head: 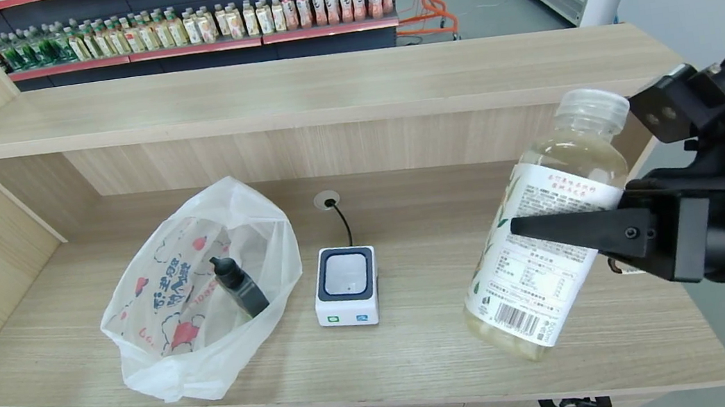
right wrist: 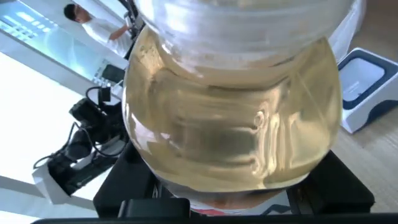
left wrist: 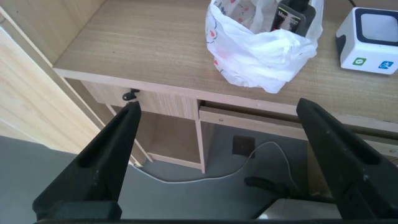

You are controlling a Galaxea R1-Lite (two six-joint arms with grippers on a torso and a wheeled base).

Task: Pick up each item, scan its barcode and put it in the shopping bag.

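Note:
My right gripper (head: 550,217) is shut on a clear bottle (head: 534,286) of pale yellow drink, held tilted above the right side of the counter with its white label and barcode facing up toward the head camera. In the right wrist view the bottle (right wrist: 230,124) is seen from close up. The white barcode scanner (head: 346,284) sits mid-counter, left of the bottle. Further left stands the white shopping bag (head: 193,303) with a dark bottle (head: 238,286) inside. My left gripper (left wrist: 217,162) is open and holds nothing, low in front of the counter's edge, below the shopping bag (left wrist: 261,62).
A black cable runs from the scanner to a grommet hole (head: 327,200) at the back. A raised ledge (head: 319,90) walls the rear and a side panel the left. Drawers (left wrist: 161,106) sit under the counter. Bare wood lies between scanner and held bottle.

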